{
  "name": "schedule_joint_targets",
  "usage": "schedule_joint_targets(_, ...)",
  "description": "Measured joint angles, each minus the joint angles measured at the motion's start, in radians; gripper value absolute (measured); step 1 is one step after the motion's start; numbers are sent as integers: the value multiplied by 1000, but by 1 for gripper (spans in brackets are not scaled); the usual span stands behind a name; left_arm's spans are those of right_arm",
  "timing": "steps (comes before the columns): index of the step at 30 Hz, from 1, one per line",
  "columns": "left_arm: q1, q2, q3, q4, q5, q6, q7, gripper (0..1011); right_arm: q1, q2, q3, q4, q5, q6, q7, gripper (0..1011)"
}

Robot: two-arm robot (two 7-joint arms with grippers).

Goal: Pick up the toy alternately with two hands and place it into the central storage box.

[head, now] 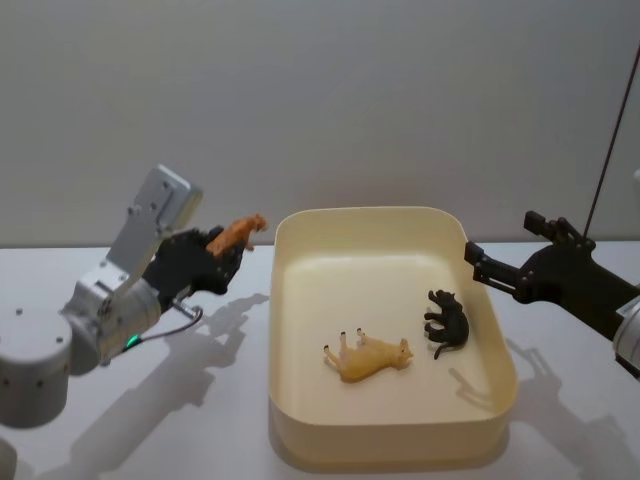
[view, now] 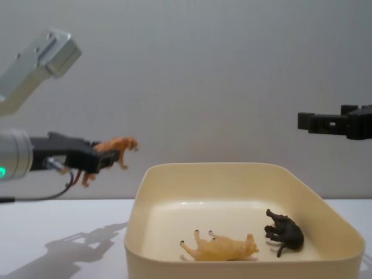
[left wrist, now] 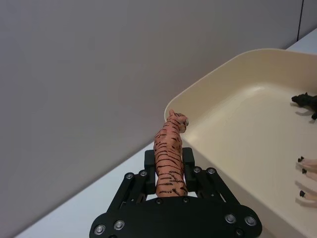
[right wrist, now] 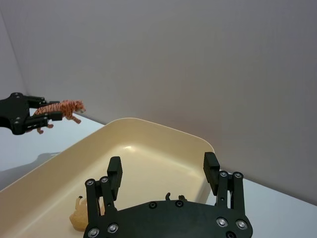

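The tiger (head: pixel 238 233) is gripped between the fingers of the left gripper (head: pixel 215 255) at centre left of the head view, held in the air just outside the box's (head: pixel 290 300) left rim; its long axis runs roughly level in the chest view, head toward the box and hind legs hanging behind the fingers. In the left wrist view the tiger (left wrist: pixel 170 161) stands out from the clenched pads, its head past the fingertips toward the box's near corner. The right gripper (head: pixel 505 262) hovers above the box's right rim at right of frame, fingers spread and holding nothing. Inside the box, a tan animal (head: pixel 368 358) lies on its side at lower middle and a black animal (head: pixel 447 322) lies near the right wall, apart from each other; the floor's upper left part is bare. The box sits on a white table (head: pixel 120 430) before a plain grey wall (head: pixel 320 100)
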State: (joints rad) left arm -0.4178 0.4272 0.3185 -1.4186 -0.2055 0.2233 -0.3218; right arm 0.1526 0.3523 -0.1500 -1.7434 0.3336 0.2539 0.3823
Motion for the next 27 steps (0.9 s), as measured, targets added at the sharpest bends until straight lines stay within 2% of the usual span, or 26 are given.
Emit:
schedule_joint_targets(9, -98, -35, 3, 59, 54, -29, -118, 292, 0, 0, 0, 0, 0, 0, 0, 1001)
schedule_joint_targets(19, -227, -95, 25, 183, 104, -61, -294, 292, 0, 0, 0, 0, 0, 0, 0, 1001)
schedule_joint_targets(27, -297, -128, 48, 277, 143, -66, -433, 292, 0, 0, 0, 0, 0, 0, 0, 1001)
